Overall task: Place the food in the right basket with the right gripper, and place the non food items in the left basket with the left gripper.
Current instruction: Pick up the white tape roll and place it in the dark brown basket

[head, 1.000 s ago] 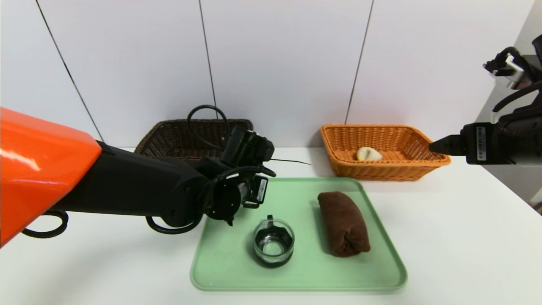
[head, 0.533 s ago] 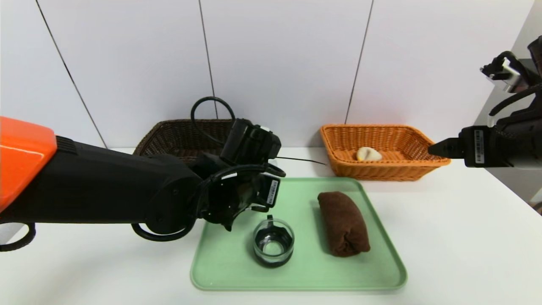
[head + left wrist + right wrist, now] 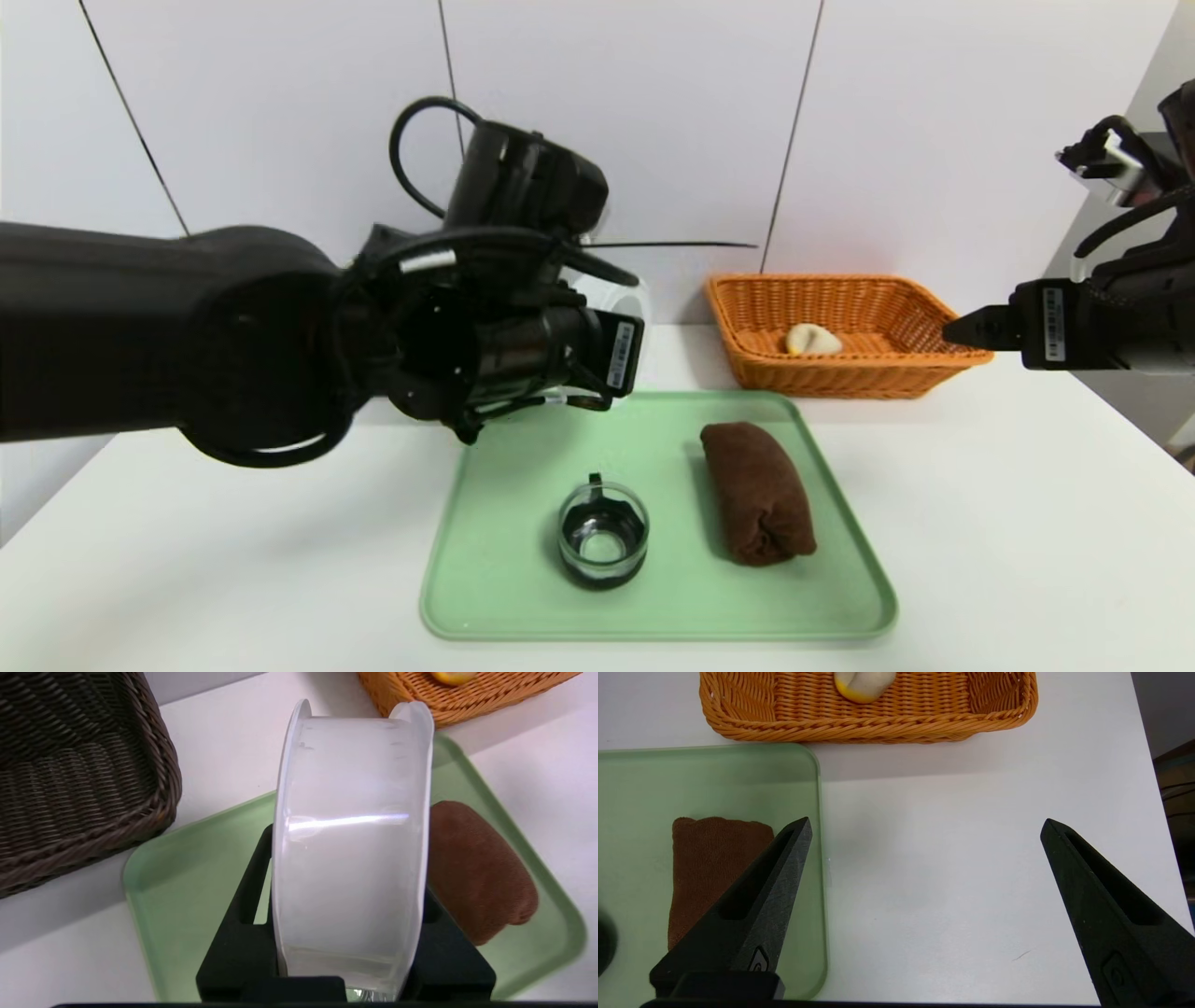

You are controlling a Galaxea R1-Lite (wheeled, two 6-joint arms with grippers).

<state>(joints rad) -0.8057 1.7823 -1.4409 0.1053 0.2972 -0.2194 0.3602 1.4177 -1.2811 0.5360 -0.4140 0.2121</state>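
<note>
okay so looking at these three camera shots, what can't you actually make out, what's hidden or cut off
- Dark basket: in the head view the left arm covers it entirely; the left wrist view cuts it at the frame edge, so its contents cannot be told.
- Left gripper: in the left wrist view the tape roll hides its fingertips.
- Glass cup: the roll blocks it in the left wrist view.
- Food in the orange basket: cut off in both wrist views.

Towel [image 3: 757,492] right of cup [image 3: 603,534] on tray [image 3: 840,597], baskets [image 3: 845,331] behind
</note>
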